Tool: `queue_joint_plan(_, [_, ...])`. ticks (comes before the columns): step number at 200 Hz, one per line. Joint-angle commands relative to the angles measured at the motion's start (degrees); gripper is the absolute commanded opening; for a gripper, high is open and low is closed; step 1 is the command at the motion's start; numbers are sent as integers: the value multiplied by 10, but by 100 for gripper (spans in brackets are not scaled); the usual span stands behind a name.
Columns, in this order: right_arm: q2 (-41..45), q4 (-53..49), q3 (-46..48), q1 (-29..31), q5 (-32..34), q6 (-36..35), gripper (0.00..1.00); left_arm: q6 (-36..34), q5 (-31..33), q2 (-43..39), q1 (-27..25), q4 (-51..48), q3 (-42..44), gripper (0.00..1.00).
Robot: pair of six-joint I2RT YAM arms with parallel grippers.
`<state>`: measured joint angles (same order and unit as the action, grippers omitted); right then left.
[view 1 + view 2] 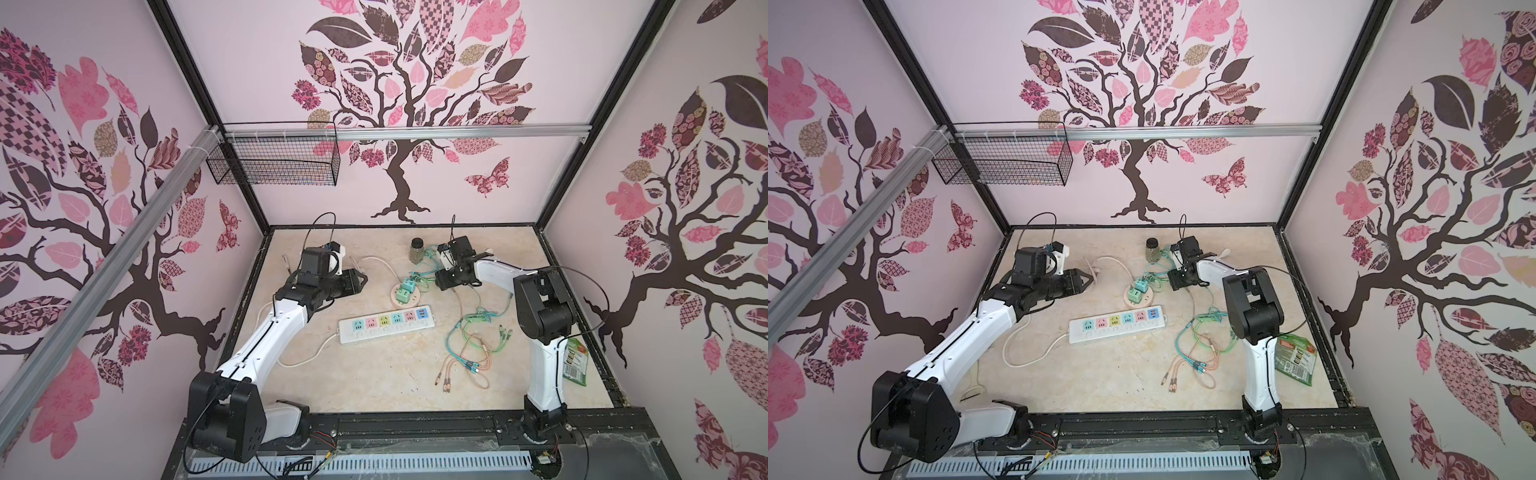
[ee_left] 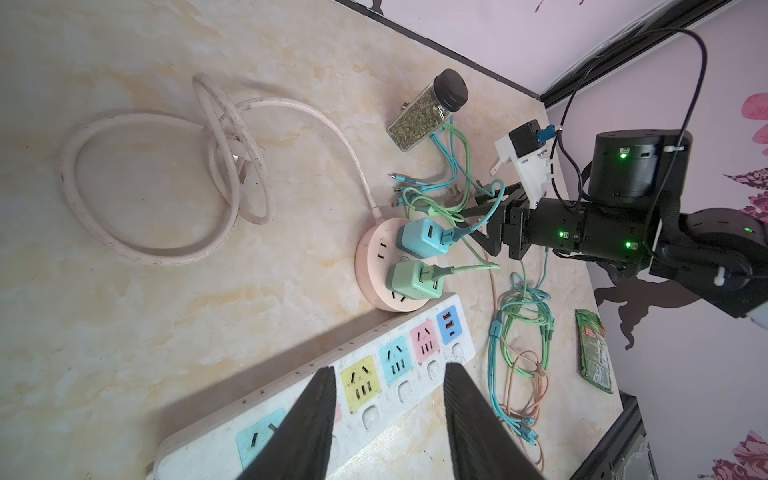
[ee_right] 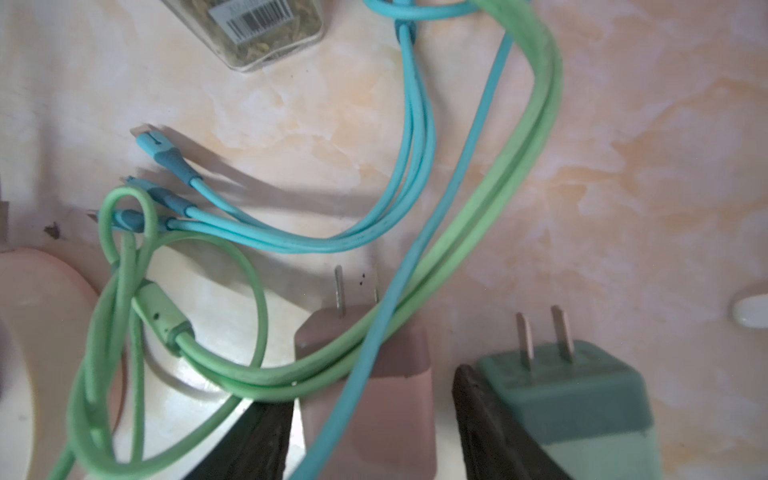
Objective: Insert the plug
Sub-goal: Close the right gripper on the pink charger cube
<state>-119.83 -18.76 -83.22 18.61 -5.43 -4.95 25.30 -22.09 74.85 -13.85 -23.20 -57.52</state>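
In the right wrist view the green cable (image 3: 548, 83) and blue cable (image 3: 451, 166) cross the pink plug (image 3: 399, 415), which runs off the picture's edge with both fingers (image 3: 482, 424). The green plug (image 3: 573, 390) is clearly seen. In both top views these plugs, at two o'clock from the round socket (image 1: 397, 303), are too small to tell.

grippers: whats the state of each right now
Left gripper: open, empty, above the power strip.
Right gripper: straddles the pink plug; whether it grips cannot be told.
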Motion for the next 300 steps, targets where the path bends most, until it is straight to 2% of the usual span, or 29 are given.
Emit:
queue_joint_plan(1, [-20,-11,-20,4,17,-1,61,-7,3,4,3,8,5,46])
queue_joint_plan(34, [-20,-11,-11,4,26,-8,54,-7,1,6,2,11,6,46])
queue_joint_plan(88, [-36,-22,-23,7,28,-7,60,-9,2,2,3,9,7,46])
queue_joint_plan(128, [-34,-44,-27,8,46,0,46,-9,3,-4,3,6,7,46])
queue_joint_plan(162, [10,-61,6,7,67,16,41,-8,3,-6,3,5,8,46])
queue_joint_plan(216, [100,-102,48,6,60,36,39,-3,-11,0,3,13,4,46])
queue_joint_plan(270, [150,-146,63,6,4,37,39,4,-25,2,3,20,0,46])
queue_joint_plan(300, [195,-125,79,-8,-104,54,39,4,-25,-1,3,18,1,46])
